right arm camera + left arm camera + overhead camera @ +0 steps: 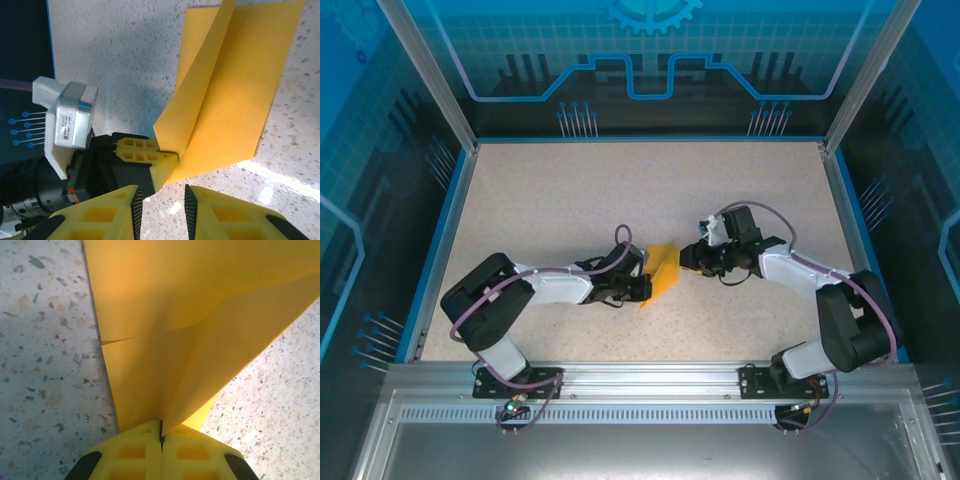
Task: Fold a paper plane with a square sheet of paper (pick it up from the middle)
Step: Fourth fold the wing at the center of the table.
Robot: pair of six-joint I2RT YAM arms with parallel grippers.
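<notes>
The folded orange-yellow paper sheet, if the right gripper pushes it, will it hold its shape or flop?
Probably floppy: the folded orange-yellow paper sheet is thin, and its free flap bows in the left wrist view. Likely very light: the left gripper holds it by a small pinch at one end. The crease may stiffen it along the fold.

Your overhead view is bright and even, with only soft shadows on the table; your left wrist camera sits close to the folded paper, which looks soft, perhaps out of focus, and darkens toward its crease; in your right wrist view glare streaks the table at lower right, and a grey shadow falls left of the paper.
</notes>
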